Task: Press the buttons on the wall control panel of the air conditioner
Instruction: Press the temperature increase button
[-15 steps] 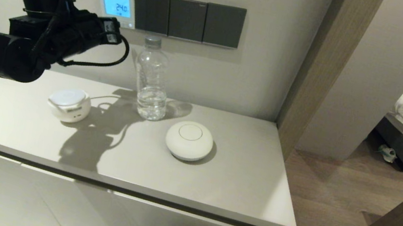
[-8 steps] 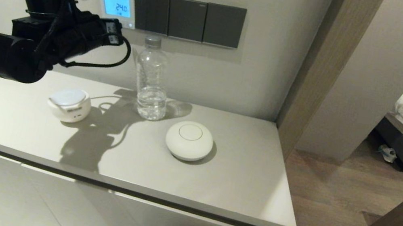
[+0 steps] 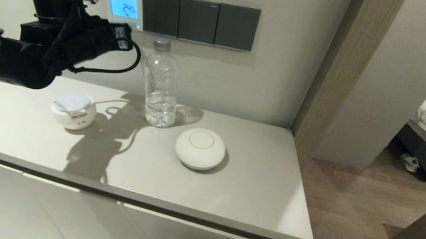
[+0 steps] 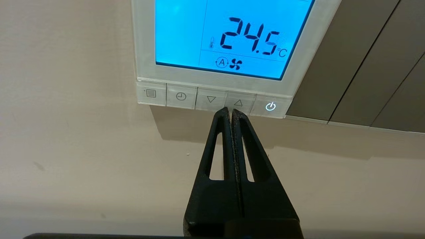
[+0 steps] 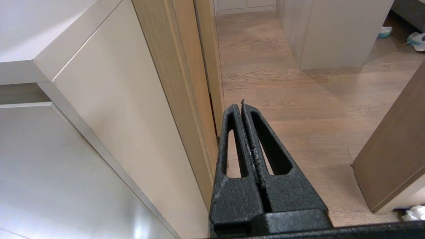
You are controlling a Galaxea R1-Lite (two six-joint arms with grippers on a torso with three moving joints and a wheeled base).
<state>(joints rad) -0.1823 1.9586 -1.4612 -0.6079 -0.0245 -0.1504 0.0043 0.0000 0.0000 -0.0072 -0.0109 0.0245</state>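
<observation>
Closed left claw set at the thermostat's button row

The thermostat (image 4: 229, 43) is fixed to the wall above the bench (image 3: 251, 203), at the left end of a row of dark switch plates (image 3: 198, 20); its screen is lit blue and 24.5 °C is shown. Along its lower edge the buttons (image 4: 212, 98) are ranged: menu, clock, down arrow, up arrow (image 4: 238, 103) and power. The left claw (image 4: 230, 111) is held with its fingers pressed together, empty, and its tip is placed at the seam between the two arrow buttons, seemingly touching. A clean press is best made with the tip centred on one button only and pushed straight toward the wall, lightly, so that neither neighbour is caught. The right claw (image 5: 241, 103), likewise closed and empty, is parked low beside the cabinet, over the floor.
</observation>
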